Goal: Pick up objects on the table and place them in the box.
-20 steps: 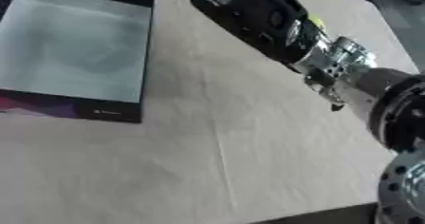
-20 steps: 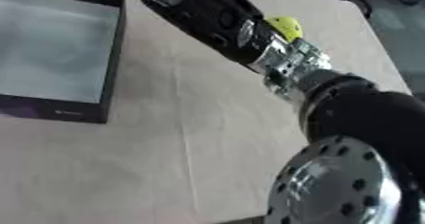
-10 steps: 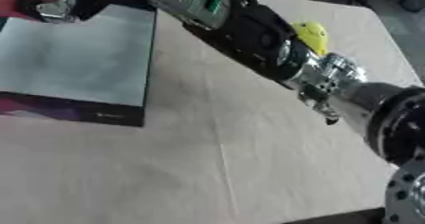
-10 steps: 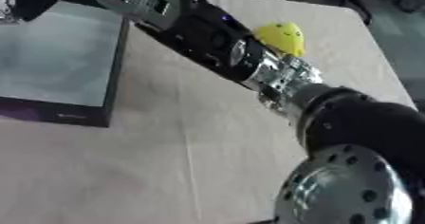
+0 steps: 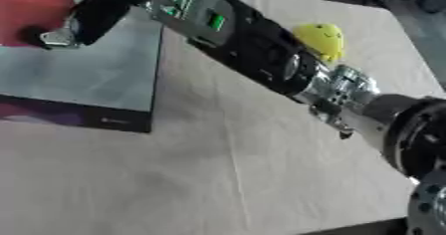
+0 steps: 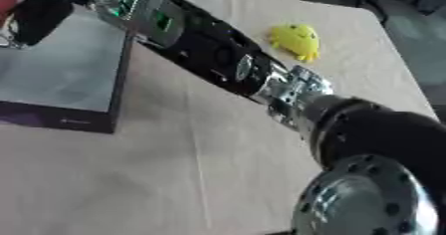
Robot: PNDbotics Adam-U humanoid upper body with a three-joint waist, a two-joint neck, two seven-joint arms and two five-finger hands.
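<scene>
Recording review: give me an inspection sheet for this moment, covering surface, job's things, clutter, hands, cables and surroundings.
Surface: beige cloth-covered table, creased.
Job's things: shallow dark-walled box with a pale grey floor at the left; small yellow toy-like object on the cloth at the far right, outside the box; a red object held in the right hand.
Clutter: nothing seen.
Hands: right hand reaches over the box, fingers unclear; left hand not in view.
Cables: nothing seen.
Surroundings: dark shapes beyond the table, unidentifiable.

The box (image 5: 83,82) sits on the counter (image 5: 218,179) at the far left. The right robot hand (image 5: 87,20) hangs over the box, its arm crossing from the near right. A toy (image 6: 296,41) lies far right, beyond the arm.
</scene>
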